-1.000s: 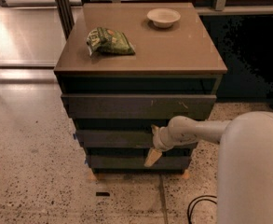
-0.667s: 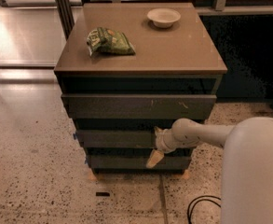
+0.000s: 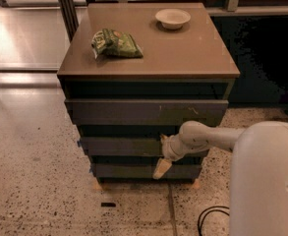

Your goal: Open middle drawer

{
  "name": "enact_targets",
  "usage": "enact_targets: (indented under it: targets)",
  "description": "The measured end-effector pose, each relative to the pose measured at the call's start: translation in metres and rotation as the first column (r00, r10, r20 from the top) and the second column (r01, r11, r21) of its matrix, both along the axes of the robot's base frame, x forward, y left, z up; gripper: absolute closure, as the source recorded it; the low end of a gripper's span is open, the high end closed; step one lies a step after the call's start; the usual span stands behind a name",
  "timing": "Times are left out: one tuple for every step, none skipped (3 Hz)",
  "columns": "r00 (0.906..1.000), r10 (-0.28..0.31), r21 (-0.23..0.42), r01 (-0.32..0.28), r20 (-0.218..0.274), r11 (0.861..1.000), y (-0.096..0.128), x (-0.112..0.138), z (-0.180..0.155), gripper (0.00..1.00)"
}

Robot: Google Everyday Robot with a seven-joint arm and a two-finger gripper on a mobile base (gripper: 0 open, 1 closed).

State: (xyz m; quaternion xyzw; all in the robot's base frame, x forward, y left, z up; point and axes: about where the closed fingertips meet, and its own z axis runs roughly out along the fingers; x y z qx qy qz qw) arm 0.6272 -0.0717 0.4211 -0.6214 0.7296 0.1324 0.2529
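Note:
The middle drawer (image 3: 119, 146) is the dark grey front between two others on the brown cabinet (image 3: 148, 48). It has a small blue tag (image 3: 79, 143) at its left end, and its tray floor is hidden. My gripper (image 3: 162, 154) is at the right half of this front, reaching in from the right on the white arm (image 3: 207, 136). A pale part of it hangs down over the bottom drawer (image 3: 133, 171). The top drawer (image 3: 143, 112), with pale scratch marks, stands out a little further than the two below.
A green snack bag (image 3: 115, 44) and a white bowl (image 3: 172, 18) lie on the cabinet top. My white body (image 3: 266, 181) fills the lower right. A black cable (image 3: 210, 218) lies on the speckled floor, with a small dark scrap (image 3: 107, 204) in front of the cabinet.
Almost nothing. My gripper stays at the middle drawer's front with only a slight shift, and the drawer front has not visibly moved.

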Motion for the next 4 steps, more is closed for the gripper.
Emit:
enact_targets:
  targets:
    - [0.9912,0.031,-0.001,-0.032,-0.129,0.999,0.01,-0.023,0.003,0.0]
    - [0.9912,0.031,-0.001,-0.032,-0.129,0.999,0.01,-0.023,0.003,0.0]
    - [0.9885,0.044,0.028,-0.04,-0.145,0.999,0.009,-0.03,0.0,0.0]
    - [0.9862,0.056,0.034,-0.051,-0.156,0.998,0.01,-0.037,0.004,0.0]
